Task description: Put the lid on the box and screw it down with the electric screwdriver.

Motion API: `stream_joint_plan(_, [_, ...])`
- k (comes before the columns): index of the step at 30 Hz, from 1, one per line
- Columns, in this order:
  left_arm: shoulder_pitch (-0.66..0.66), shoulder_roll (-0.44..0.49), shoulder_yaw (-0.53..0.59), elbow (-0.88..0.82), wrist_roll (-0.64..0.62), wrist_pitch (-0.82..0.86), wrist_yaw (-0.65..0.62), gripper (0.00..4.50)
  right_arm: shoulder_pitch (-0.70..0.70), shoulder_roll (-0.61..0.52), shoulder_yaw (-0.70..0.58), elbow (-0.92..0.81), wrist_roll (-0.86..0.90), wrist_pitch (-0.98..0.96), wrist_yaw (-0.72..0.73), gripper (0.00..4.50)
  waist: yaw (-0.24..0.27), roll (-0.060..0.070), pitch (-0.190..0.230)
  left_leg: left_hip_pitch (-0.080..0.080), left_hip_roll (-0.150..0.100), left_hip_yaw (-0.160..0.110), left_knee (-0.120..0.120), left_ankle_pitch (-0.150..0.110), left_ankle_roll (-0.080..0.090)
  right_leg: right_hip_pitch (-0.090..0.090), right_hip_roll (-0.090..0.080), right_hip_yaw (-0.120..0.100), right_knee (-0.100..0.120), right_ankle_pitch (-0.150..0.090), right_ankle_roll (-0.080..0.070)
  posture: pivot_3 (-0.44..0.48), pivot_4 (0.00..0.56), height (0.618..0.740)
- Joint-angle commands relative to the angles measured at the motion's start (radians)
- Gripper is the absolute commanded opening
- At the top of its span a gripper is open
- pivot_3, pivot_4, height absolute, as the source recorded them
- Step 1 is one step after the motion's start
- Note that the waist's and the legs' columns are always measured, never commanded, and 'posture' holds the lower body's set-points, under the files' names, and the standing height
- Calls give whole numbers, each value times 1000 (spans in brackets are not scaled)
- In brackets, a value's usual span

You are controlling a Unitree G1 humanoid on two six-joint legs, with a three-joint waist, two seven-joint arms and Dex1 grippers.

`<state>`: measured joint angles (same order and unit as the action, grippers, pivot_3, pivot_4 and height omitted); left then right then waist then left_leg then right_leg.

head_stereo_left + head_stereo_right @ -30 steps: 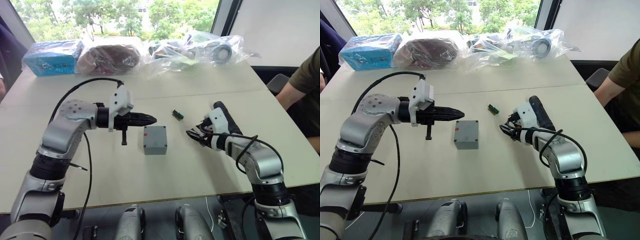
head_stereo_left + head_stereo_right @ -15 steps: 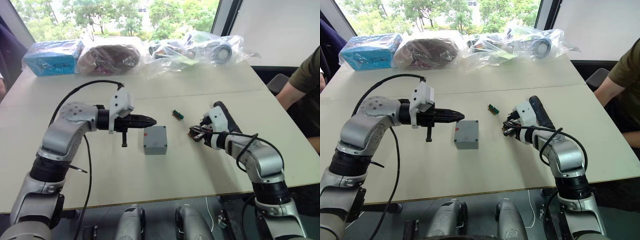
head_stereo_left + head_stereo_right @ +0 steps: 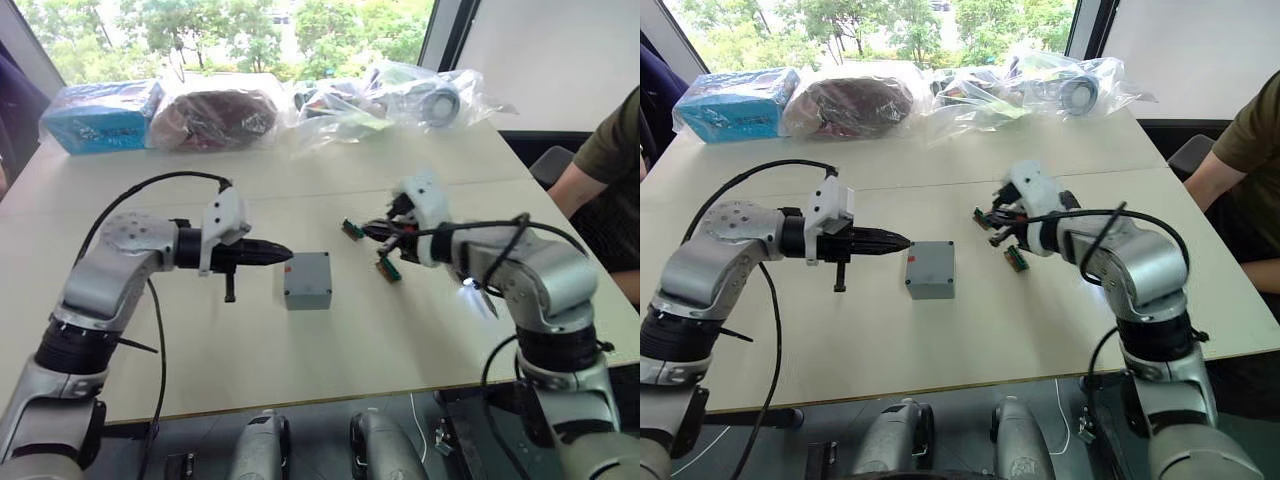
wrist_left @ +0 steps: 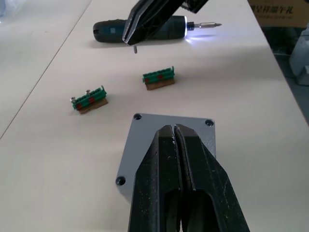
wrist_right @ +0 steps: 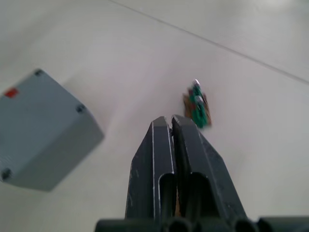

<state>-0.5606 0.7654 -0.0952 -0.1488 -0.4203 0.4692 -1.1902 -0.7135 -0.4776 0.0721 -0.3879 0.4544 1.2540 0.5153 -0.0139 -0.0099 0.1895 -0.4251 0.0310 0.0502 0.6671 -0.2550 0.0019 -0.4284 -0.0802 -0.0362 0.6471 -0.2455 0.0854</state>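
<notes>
Box (image 3: 931, 269) sits closed near the middle of the tabletop (image 3: 940, 340), a grey plate with corner screw holes covering its top and a small red mark near one corner; whether that plate is the lid screwed down cannot be told. Its inside is hidden. In the left wrist view the near edge of the box is covered by the left end effector (image 4: 175, 140), whose fingers are pressed together and empty, just beside the box on its left. Two small green-and-brown connector blocks lie past the box, one (image 4: 158, 78) nearer the screwdriver, the other (image 4: 89, 99) apart from it. The right end effector (image 5: 172, 126) hovers over them, to the right of the box, fingers pressed together, holding a small screw. The electric screwdriver (image 4: 145, 30) lies flat beyond it, light on at the tip, partly hidden behind the right end effector.
</notes>
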Motion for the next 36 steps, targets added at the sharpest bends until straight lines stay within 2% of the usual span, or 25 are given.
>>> stream_joint_plan(1, [9,16,36,-24,0,-17,8,0,-43,51,75,22,2,-46,9,58,2,0,0,0,0,0,0,0,0,0,0,0,0,0,0,0,150,740])
stream_joint_plan(4, [24,26,48,-40,-4,-10,21,0,-61,71,135,87,-28,-108,23,58,8,0,0,-1,-1,1,1,0,0,0,-1,0,0,0,0,0,150,740])
stream_joint_plan(9, [28,33,52,-45,-6,-7,34,0,-68,62,153,136,-41,-148,44,58,1,0,0,-1,-1,1,1,0,0,0,0,2,0,0,0,0,150,740])
stream_joint_plan(36, [8,14,31,-46,-11,-3,39,0,-7,29,149,132,-53,-170,80,58,2,0,0,-1,-1,1,0,0,0,0,0,2,0,0,0,0,150,740])
